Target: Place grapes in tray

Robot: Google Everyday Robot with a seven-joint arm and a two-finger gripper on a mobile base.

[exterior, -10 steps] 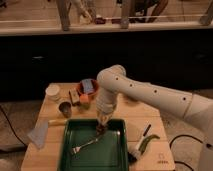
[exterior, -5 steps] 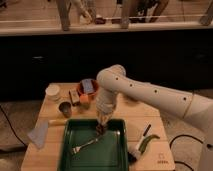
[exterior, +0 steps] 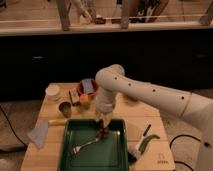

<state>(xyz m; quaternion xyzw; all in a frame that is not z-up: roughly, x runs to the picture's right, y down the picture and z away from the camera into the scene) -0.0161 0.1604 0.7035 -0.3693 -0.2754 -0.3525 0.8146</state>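
Observation:
A green tray (exterior: 114, 152) lies on the wooden table at the front middle. A silver fork (exterior: 85, 145) lies inside it. My gripper (exterior: 103, 125) hangs from the white arm over the tray's back part, pointing down. A dark clump that looks like the grapes (exterior: 103, 132) sits at the gripper's tip, just above or on the tray floor.
Behind the tray stand a white cup (exterior: 52, 91), a metal cup (exterior: 65, 108), an orange bowl with a blue thing in it (exterior: 88, 87) and a small orange object (exterior: 84, 99). A folded cloth (exterior: 39, 133) lies at left. A green item (exterior: 148, 142) and a dark pen (exterior: 146, 130) lie at right.

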